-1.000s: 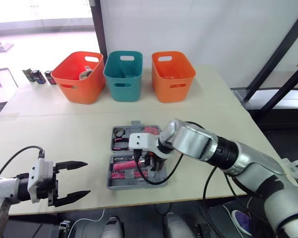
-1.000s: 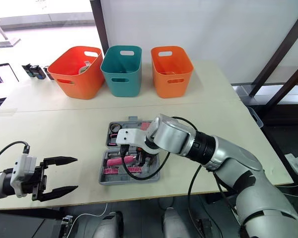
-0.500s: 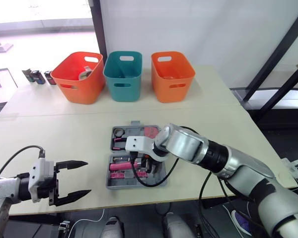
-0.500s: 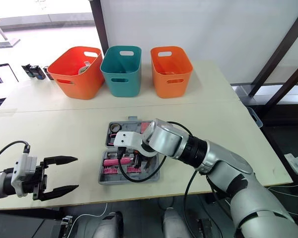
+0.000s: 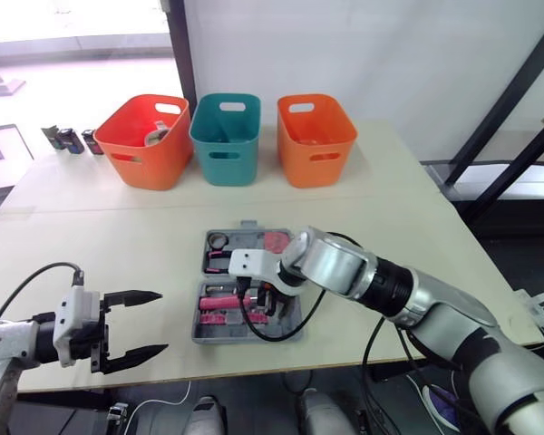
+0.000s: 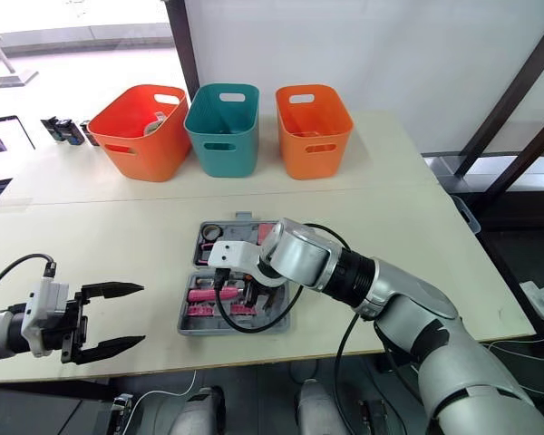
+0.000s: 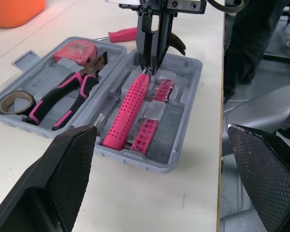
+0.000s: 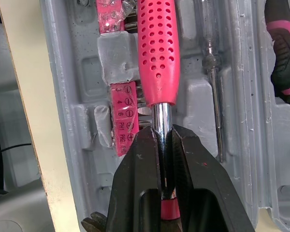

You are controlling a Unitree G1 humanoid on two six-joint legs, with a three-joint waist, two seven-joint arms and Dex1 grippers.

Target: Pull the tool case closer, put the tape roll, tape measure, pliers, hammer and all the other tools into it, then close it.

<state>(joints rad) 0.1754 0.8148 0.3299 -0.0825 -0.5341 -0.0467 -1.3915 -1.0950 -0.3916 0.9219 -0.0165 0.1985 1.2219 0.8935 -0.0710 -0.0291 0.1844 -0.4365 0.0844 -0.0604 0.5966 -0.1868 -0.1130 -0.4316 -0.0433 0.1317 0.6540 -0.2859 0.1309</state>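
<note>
Right wrist view: right hand [image 8: 160, 134] pinches hammer [image 8: 158, 53] shaft, head apparently hidden.

The grey tool case [image 7: 145, 163] lies open flat, hinge running 9 to 3 o'clock. Its 12 o'clock half holds the tape roll [image 5: 218, 241] at 9, pink-handled pliers [image 7: 67, 92] mid-tray and red tape measure [image 5: 274, 241] at 3. In the 6 o'clock half the hammer [image 7: 128, 113] lies, pink dotted handle toward 9, steel shaft pinched by the right gripper [image 8: 163, 133], beside pink bit strips [image 7: 152, 130]. A red screwdriver [image 7: 123, 35] lies outside, at 3 o'clock.
</note>
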